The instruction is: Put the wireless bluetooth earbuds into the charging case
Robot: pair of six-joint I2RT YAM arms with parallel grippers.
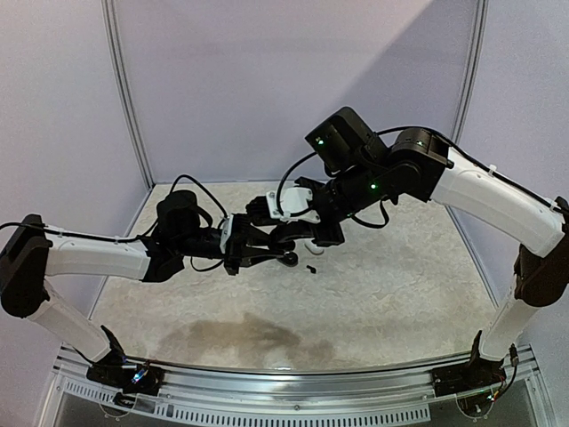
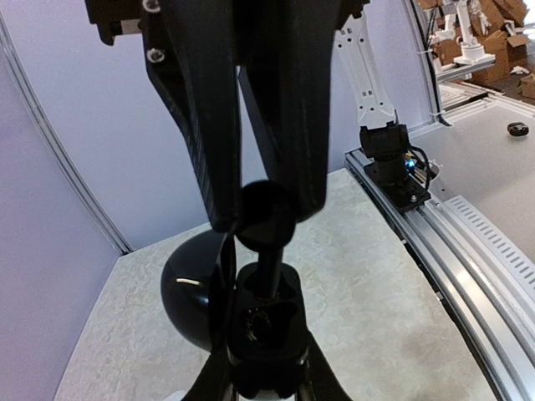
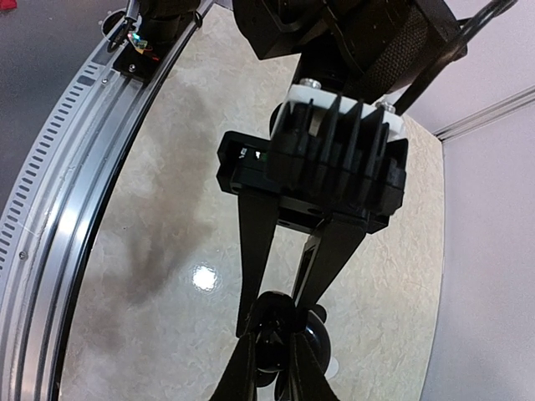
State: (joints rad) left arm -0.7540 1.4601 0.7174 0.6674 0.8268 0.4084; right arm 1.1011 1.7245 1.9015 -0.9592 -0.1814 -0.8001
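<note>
The black charging case (image 2: 272, 330) hangs open above the table, its round lid (image 2: 188, 292) swung to the left. My left gripper (image 2: 267, 361) is shut on the case body. From above, my right gripper (image 2: 266, 210) is shut on a black earbud (image 2: 266, 224) whose stem reaches down into the case's socket. The right wrist view shows the same meeting: my right gripper (image 3: 274, 338), the left gripper's fingers (image 3: 255, 251) and the lid (image 3: 318, 344). From the top, both grippers (image 1: 277, 252) (image 1: 286, 238) meet at mid-table. A small black earbud (image 1: 311, 268) lies loose just right of them.
The aluminium rail (image 2: 451, 242) (image 3: 75, 167) runs along the table's near edge, with the right arm's base (image 2: 389, 154) on it. Purple walls (image 1: 267, 80) close the back and sides. A dark shadow (image 1: 240, 334) marks the tabletop in front of the arms.
</note>
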